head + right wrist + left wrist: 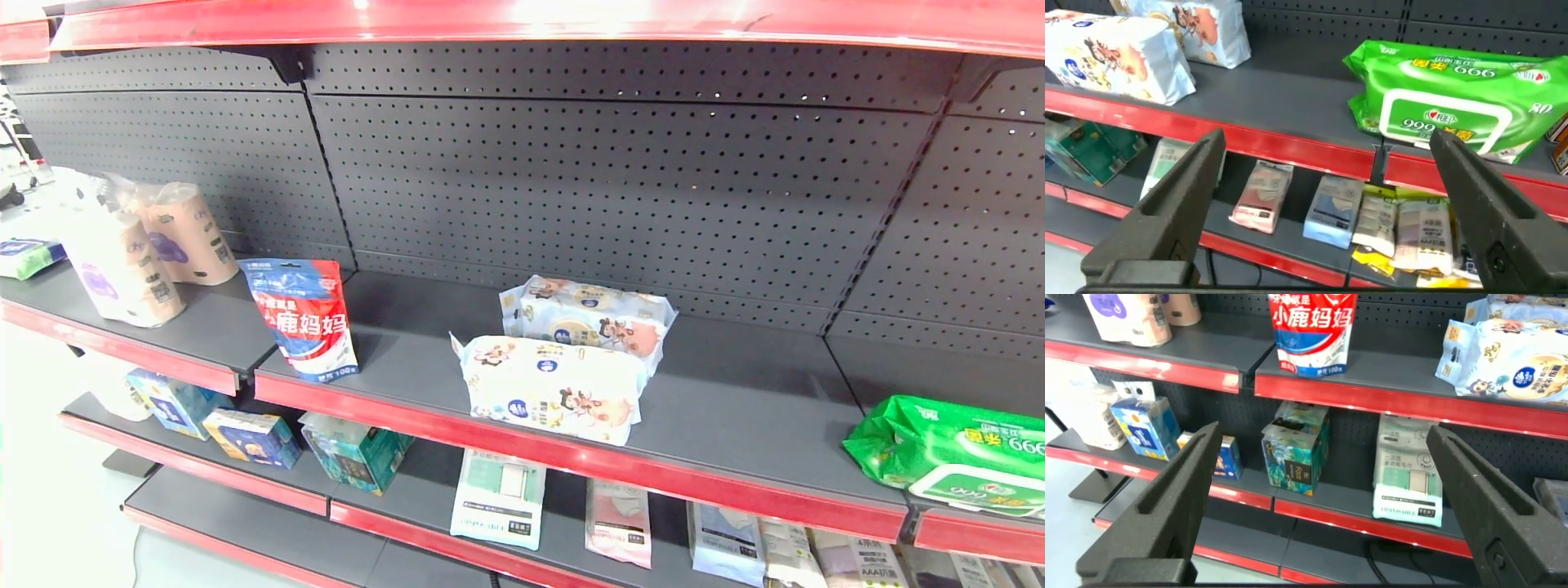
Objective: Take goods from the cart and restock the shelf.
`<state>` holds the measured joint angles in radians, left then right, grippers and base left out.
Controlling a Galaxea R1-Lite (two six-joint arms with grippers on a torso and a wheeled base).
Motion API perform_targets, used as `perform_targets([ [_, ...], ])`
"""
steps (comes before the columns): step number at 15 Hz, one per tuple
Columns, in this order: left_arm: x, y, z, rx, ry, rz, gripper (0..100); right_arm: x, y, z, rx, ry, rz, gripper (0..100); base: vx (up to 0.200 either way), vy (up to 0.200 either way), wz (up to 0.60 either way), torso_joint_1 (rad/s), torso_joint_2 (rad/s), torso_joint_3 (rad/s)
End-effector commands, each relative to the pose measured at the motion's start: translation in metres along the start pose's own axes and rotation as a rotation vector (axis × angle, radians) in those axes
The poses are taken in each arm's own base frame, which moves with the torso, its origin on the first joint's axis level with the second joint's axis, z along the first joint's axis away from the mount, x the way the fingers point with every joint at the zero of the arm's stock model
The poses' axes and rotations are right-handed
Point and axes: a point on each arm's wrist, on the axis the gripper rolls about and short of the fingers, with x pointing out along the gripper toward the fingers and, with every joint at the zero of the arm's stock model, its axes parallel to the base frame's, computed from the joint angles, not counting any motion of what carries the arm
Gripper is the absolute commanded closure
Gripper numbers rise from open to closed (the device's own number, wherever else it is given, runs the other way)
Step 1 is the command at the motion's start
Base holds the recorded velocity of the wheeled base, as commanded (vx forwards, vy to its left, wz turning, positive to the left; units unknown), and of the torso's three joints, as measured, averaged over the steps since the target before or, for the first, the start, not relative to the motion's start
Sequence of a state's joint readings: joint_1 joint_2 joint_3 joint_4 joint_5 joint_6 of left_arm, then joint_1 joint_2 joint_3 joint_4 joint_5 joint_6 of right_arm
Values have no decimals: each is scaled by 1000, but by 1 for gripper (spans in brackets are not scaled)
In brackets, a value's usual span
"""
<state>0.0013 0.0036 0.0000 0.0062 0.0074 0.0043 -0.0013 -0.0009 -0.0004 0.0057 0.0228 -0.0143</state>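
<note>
The dark shelf with a red front edge [571,457] carries two white cartoon-print tissue packs [551,388], one behind the other. A red and blue pouch [304,318] stands upright to their left, and a green wipes pack [955,449] lies at the right. My left gripper [1323,429] is open with nothing between its fingers. It faces the shelf below the pouch [1313,335]. My right gripper [1327,135] is also open and holds nothing. It faces the shelf edge between the white packs [1114,53] and the green wipes pack [1449,98].
Wrapped toilet paper rolls [122,261] stand at the shelf's far left. The lower shelf holds boxed tissues [1296,449], a white and green pack [1410,469] and several small flat packets [1331,212]. Bare shelf board [759,400] lies between the white packs and the green pack.
</note>
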Motion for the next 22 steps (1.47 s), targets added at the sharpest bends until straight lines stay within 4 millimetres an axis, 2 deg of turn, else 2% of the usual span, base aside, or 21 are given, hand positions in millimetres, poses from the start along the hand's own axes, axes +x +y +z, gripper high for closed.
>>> perform_targets([
  [1,0,0,0,0,1,0,0,0,0,0,-1,2,0,0,0,0,-600,7,2,2],
  [6,0,0,0,-1,1,0,0,0,0,0,-1,2,0,0,0,0,-600,4,-2,0],
  [17,0,0,2,13,4,-12,0,0,0,0,0,2,0,0,0,0,0,0,0,0],
  [18,5,0,69,22,12,29,0,0,0,0,2,0,0,0,0,0,0,0,0,0],
  [19,11,1,83,11,34,35,0,0,0,0,2,0,0,0,0,0,0,0,0,0],
  [20,58,2,144,-137,117,79,0,0,0,0,2,0,0,0,0,0,0,0,0,0],
  [21,63,2,146,-133,131,84,0,0,0,0,2,0,0,0,0,0,0,0,0,0],
  [22,94,6,139,-49,271,204,0,0,0,0,2,2,0,0,0,0,0,0,0,0],
])
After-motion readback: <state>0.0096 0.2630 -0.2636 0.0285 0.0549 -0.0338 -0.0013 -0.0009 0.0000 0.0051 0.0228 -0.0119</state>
